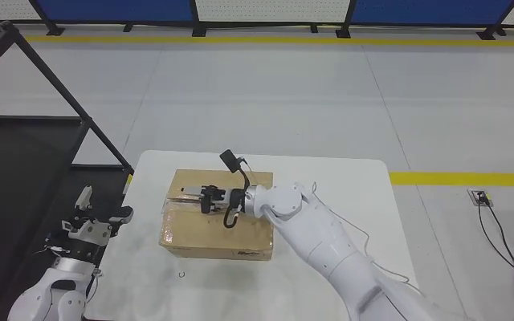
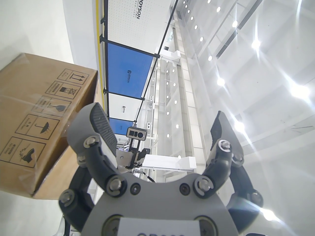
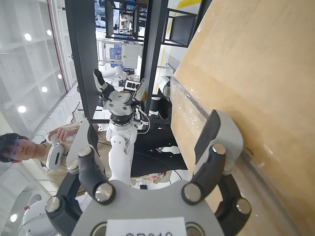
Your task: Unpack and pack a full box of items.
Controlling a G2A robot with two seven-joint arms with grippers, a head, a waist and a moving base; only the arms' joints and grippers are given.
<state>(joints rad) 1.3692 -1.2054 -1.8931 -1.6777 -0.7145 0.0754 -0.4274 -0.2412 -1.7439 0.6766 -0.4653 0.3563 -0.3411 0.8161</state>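
A closed cardboard box [image 1: 217,229] with clear tape along its top seam sits on the left half of the white table [image 1: 345,217]. My right gripper [image 1: 210,197] lies over the box's top near its left end. In the right wrist view this gripper [image 3: 150,136] is open, and one finger [image 3: 214,133] rests against the taped top of the box [image 3: 246,62]. My left gripper [image 1: 103,207] is off the table's left edge, apart from the box. It is open [image 2: 162,128] and holds nothing, with the box's printed side [image 2: 37,114] beside it.
A black metal rack [image 1: 48,152] stands left of the table, close to my left arm. A small ring-like bit [image 1: 182,277] lies on the table in front of the box. The table's right half has my right arm reaching over it.
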